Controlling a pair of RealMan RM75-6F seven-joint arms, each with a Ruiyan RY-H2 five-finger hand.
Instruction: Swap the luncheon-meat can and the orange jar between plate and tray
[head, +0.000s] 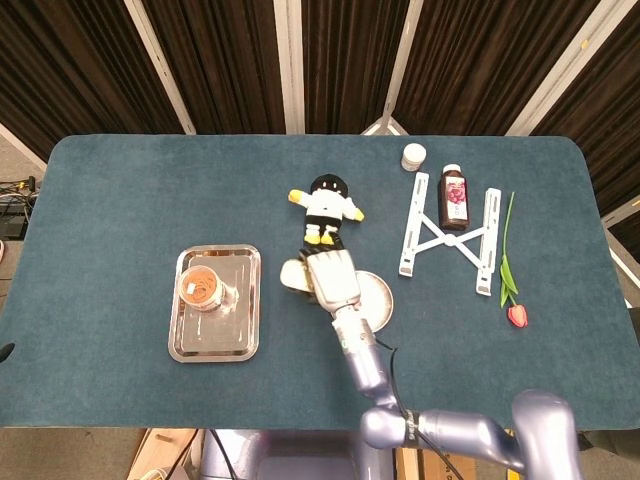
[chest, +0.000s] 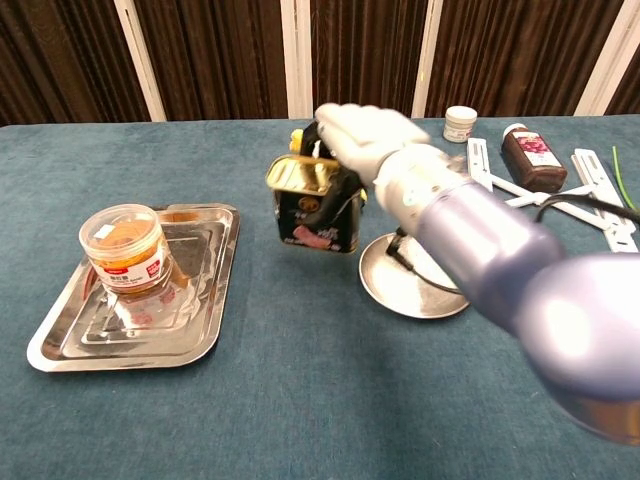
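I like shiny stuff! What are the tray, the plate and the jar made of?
The tray and the plate look like polished metal, probably steel: both are silvery and reflect like mirrors. The jar looks like clear plastic, since its orange contents show through, though it could be glass.

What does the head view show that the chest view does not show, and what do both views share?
Only the head view shows the red tulip at the table's right edge, whole. It also shows the full white folding stand.

Only the chest view shows the luncheon-meat can clearly: its label side, tilted and lifted off the table. The head view mostly hides it under the hand.

Both show the right hand holding the can left of the bare round plate, the orange jar in the steel tray, the plush doll, the dark bottle and the small white jar.
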